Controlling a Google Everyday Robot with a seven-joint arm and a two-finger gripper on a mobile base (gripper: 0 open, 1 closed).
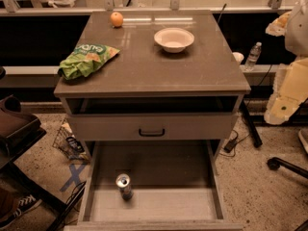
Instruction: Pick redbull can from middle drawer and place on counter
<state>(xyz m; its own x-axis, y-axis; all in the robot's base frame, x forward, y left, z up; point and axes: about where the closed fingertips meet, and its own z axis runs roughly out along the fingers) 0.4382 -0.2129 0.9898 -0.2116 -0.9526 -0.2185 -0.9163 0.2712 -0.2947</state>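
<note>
Now, you'll find the redbull can (123,186) standing upright on the floor of the open middle drawer (166,167), left of centre at the bottom of the frame. Above it, the counter (149,69) carries a white bowl (174,39), an orange (116,19) and a green chip bag (86,59). Your gripper (277,27) sits at the upper right edge, well apart from the can; it is open.

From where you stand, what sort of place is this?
Probably an office or lab test corner: a drawer cabinet with a can in its open drawer, a chip bag, orange and bowl on the counter, cables on the floor. The robot's arm shows at right; its gripper is in view.
</note>
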